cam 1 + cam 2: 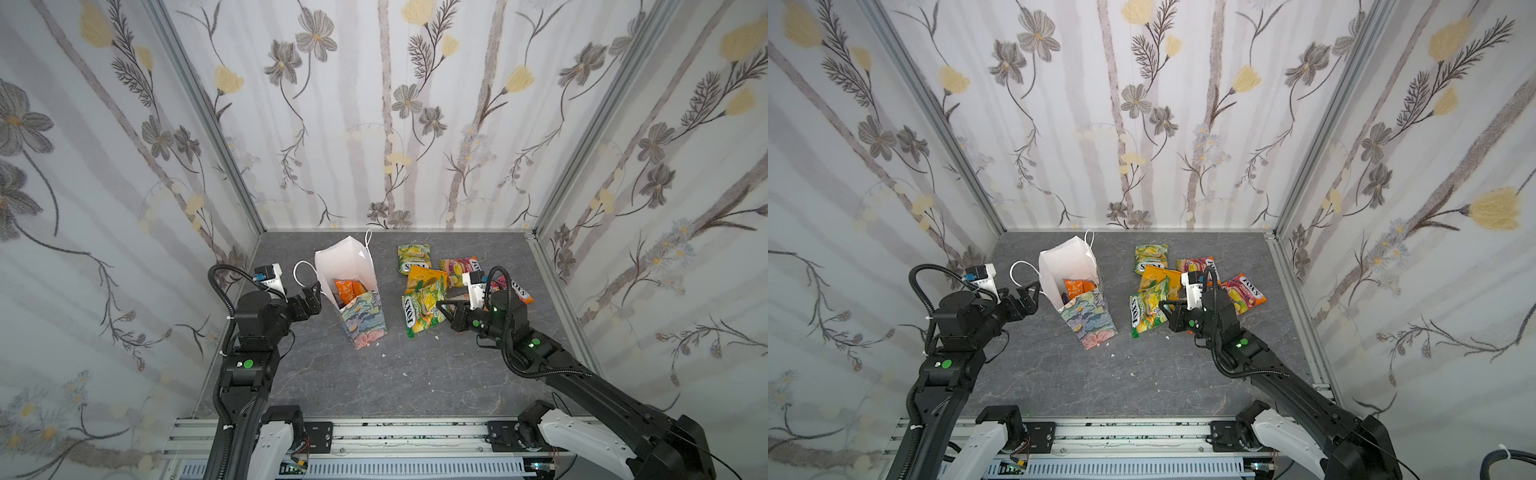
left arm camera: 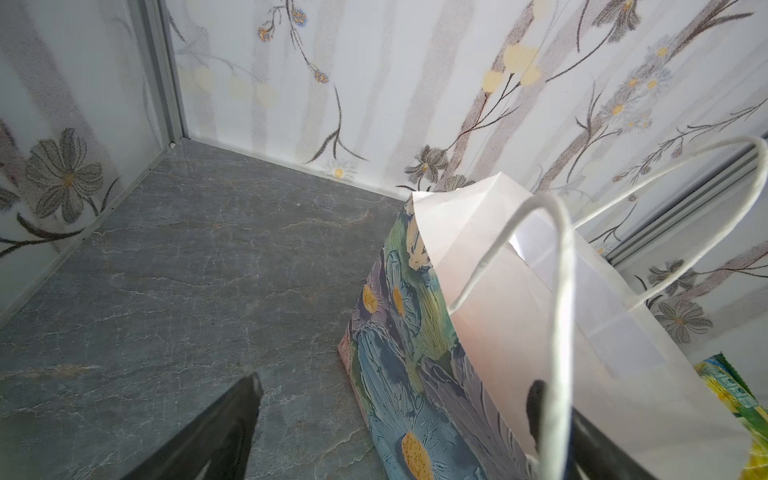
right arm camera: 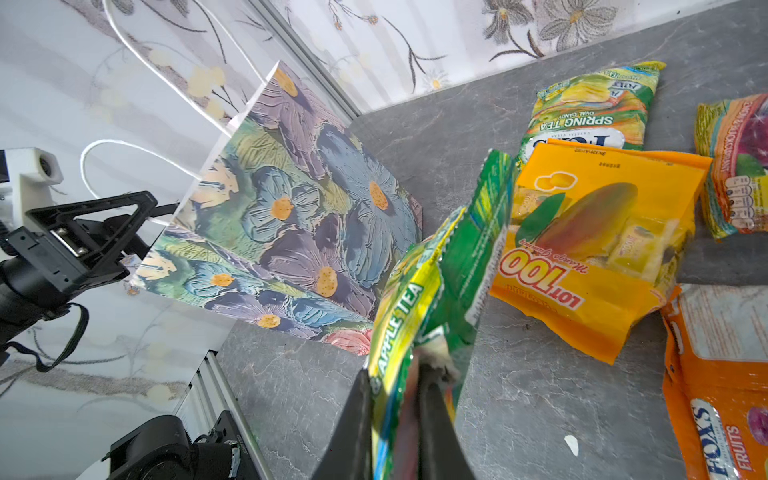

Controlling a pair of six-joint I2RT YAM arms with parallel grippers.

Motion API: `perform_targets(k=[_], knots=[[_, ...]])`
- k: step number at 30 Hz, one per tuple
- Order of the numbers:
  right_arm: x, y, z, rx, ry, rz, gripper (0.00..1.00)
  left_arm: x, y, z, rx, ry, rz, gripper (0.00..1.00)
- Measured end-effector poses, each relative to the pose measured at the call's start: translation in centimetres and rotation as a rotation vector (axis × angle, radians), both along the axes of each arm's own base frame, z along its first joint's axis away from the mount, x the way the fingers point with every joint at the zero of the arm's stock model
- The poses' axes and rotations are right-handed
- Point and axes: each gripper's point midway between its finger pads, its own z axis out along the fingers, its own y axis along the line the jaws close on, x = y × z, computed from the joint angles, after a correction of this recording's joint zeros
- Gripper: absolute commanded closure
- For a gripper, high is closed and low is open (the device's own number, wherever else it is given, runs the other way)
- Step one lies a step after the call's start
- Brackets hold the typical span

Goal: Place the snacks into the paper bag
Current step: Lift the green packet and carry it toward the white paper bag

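A tall paper bag stands upright left of centre on a grey tabletop, its mouth open and an orange packet inside. The left gripper is spread wide across the bag's left rim, with the wall and a cord handle between its fingers. The right gripper is pinched shut on the edge of a green-yellow packet, tipped up just right of the bag. The loose snacks crowd behind it. The front half of the table is bare, and floral walls close off three sides.
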Motion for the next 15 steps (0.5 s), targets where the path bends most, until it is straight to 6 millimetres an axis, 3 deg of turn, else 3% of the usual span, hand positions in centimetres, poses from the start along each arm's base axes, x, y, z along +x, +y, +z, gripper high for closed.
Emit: perform_targets(k=[11, 15], knots=[[-0.9, 0.9, 1.5, -0.015, -0.034, 0.033, 1.0, -0.1, 0.0, 0.0, 0.0, -0.003, 0.0, 0.0], [-1.9, 2.0, 3.2, -0.008, -0.071, 0.08, 1.0, -0.1, 0.0, 0.0, 0.0, -0.003, 0.0, 0.0]])
